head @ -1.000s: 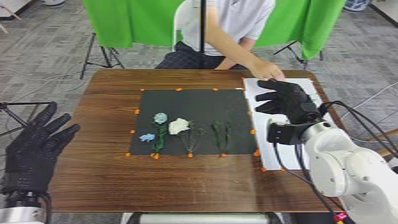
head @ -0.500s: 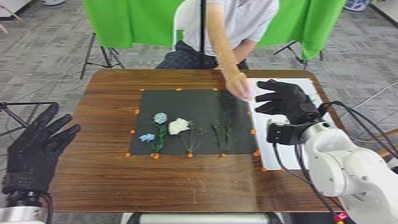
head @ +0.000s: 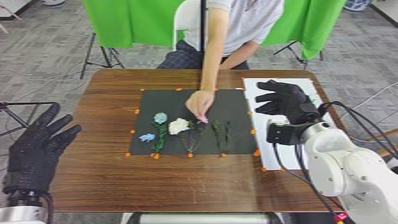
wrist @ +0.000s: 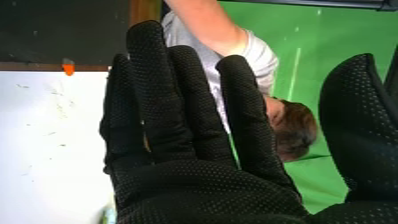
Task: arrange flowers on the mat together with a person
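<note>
We can see part of the job is done: the dark mat [head: 191, 102] has a pale blue flower [head: 161, 118] and a small blue flower [head: 147, 137] on its left side, then a white flower [head: 179, 125] next to them toward the middle. Some green stems [head: 227, 136] lie to the right of the white flower, and we can't tell if they have flower tops. The person's hand [head: 202, 103] reaches in from the far side and is over the mat, between the white flower and the stems. There is a bit of pink at its tips, but we can't tell if that is a flower. We think there is more to do, because the right part of the mat looks bare. Our right hand [head: 286, 101] is over the white sheet [head: 274, 157] on the right, with its fingers wide open and holding nothing. Our left hand [head: 32, 152] is off to the left, open and holding nothing too.
</note>
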`<state>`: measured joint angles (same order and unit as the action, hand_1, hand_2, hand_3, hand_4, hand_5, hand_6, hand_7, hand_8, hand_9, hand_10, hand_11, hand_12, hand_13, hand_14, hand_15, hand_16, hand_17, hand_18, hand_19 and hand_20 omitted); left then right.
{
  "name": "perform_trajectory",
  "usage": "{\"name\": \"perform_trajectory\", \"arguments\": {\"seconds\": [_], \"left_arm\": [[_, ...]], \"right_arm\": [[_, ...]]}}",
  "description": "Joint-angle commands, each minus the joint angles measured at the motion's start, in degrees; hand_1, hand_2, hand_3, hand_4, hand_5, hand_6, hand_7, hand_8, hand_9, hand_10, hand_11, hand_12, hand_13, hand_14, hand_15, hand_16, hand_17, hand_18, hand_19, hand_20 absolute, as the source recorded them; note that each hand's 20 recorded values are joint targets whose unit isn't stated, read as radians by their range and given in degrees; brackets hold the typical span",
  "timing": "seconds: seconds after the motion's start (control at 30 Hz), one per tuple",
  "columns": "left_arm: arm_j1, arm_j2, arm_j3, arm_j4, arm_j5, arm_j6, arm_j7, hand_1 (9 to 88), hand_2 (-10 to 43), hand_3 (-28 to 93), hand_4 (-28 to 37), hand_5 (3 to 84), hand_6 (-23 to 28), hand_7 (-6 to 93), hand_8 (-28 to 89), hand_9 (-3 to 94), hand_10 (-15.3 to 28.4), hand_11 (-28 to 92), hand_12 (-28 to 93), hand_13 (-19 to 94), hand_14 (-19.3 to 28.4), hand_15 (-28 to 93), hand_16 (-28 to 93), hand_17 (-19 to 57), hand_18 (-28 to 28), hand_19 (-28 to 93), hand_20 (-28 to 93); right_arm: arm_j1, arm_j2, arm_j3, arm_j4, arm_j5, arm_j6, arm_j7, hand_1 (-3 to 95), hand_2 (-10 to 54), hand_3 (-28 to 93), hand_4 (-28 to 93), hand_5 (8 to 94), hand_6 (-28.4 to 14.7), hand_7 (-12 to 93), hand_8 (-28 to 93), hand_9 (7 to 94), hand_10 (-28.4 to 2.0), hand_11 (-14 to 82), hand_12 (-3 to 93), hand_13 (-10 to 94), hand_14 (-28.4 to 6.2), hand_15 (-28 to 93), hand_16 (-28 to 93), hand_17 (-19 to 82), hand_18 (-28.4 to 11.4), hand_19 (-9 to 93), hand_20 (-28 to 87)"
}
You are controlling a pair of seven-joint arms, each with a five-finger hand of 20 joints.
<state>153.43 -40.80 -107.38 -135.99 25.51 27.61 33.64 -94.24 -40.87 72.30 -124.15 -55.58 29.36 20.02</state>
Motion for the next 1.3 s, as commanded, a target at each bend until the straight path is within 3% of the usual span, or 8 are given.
{"name": "perform_trajectory", "arguments": {"seconds": [0.03, 0.43, 0.53, 0.63, 0.77, 0.8, 1.1, 1.3], "left_arm": [[1.1, 0.83, 0.54, 0.31, -1.11, 0.57, 1.83, 20.0, 7.2, 75, -25.6, 30.5, 4.6, 9.6, -8, 28.1, 14.4, 18, 13, 19, 21.2, 43, -4, -9.7, 18.4, 36, 15], [1.4, 0.43, 0.82, 0.18, -0.90, 0.63, 2.24, 20.5, 7.1, 75, -25.2, 30.5, 4.6, 9.6, -8, 28.3, 14.7, 18, 12, 19, 21.3, 43, -4, -9.7, 18.5, 36, 15], [1.8, 1.54, 0.99, 0.19, -1.88, 1.05, 3.54, 20.6, 7.1, 75, -25.1, 30.5, 4.7, 9.7, -8, 28.4, 14.7, 18, 12, 19, 21.3, 43, -4, -9.7, 18.4, 36, 15], [1.3, 0.82, 1.15, 0.21, -1.31, 0.91, 2.93, 20.5, 7.1, 75, -25.0, 30.5, 4.7, 9.6, -8, 28.3, 14.6, 18, 12, 19, 21.3, 43, -4, -9.7, 18.4, 36, 15], [1.7, 1.63, 1.15, 0.13, -1.89, 1.22, 3.70, 20.6, 7.1, 75, -25.0, 30.5, 4.7, 9.6, -8, 28.2, 14.6, 18, 12, 19, 21.3, 43, -4, -9.6, 18.4, 36, 15], [2.1, 2.25, 1.13, 0.10, -2.59, 1.54, 4.73, 20.6, 7.1, 75, -25.0, 30.5, 4.7, 9.6, -8, 28.1, 14.6, 18, 12, 19, 21.4, 43, -4, -9.6, 18.4, 36, 15], [1.6, 0.78, 1.11, -0.12, -1.16, 1.13, 3.31, 20.6, 7.1, 75, -24.8, 30.5, 4.7, 9.6, -8, 28.1, 14.5, 18, 12, 19, 21.4, 43, -4, -9.7, 18.4, 37, 15], [1.8, 1.39, 1.25, -0.23, -1.70, 1.49, 3.92, 20.6, 7.0, 75, -24.9, 30.6, 4.8, 9.7, -8, 28.1, 14.5, 18, 12, 19, 21.4, 43, -4, -9.6, 18.4, 37, 15]], "right_arm": [[1.2, 0.2, -0.6, 0.5, -0.5, 0.9, 0.2, 25.0, 0.0, 74, -23, 53.6, -1.7, 15, -12, 57.1, -20.5, 16.0, 14.0, 54, -20.0, 50, 9, 17, -26.1, 64, 11], [2.1, 0.3, -1.0, 0.9, -1.6, 1.4, 1.0, 25.1, 0.0, 74, -23, 54.0, -1.8, 15, -12, 57.5, -20.6, 16.1, 14.0, 54, -20.0, 50, 9, 17, -26.1, 64, 11], [2.8, 1.0, -1.4, 1.3, -2.9, 1.8, 1.3, 25.1, 0.0, 74, -23, 54.0, -1.7, 15, -12, 57.5, -20.6, 16.1, 14.0, 54, -19.9, 50, 9, 17, -26.2, 65, 11], [4.8, 2.1, -2.5, 2.3, -4.4, 2.6, 1.8, 25.3, 0.1, 74, -23, 53.9, -1.8, 15, -12, 57.0, -20.4, 16.0, 14.0, 54, -19.8, 51, 9, 17, -26.2, 65, 11], [10.2, 3.6, -6.2, 4.9, -9.4, 3.4, 5.6, 25.4, 0.0, 74, -23, 52.6, -1.9, 15, -12, 55.5, -19.8, 15.9, 14.1, 53, -19.5, 51, 9, 18, -26.2, 66, 12], [10.9, 4.3, -6.9, 5.5, -11.2, 3.9, 6.0, 25.4, 0.0, 74, -23, 52.0, -1.9, 14, -12, 54.7, -19.8, 15.6, 14.1, 53, -19.4, 51, 9, 18, -26.2, 67, 12], [18.9, 8.6, -14.4, 11.6, -26.8, 3.5, 15.5, 25.5, -0.1, 74, -23, 47.9, -1.8, 14, -12, 49.5, -19.6, 13.6, 14.4, 52, -19.1, 52, 9, 20, -25.2, 69, 12], [28.3, 9.4, -23.1, 17.7, -35.3, 0.6, 23.2, 25.9, -0.5, 74, -23, 46.5, -1.5, 13, -11, 47.1, -19.2, 11.5, 14.5, 52, -18.7, 52, 9, 21, -25.2, 70, 11]]}}
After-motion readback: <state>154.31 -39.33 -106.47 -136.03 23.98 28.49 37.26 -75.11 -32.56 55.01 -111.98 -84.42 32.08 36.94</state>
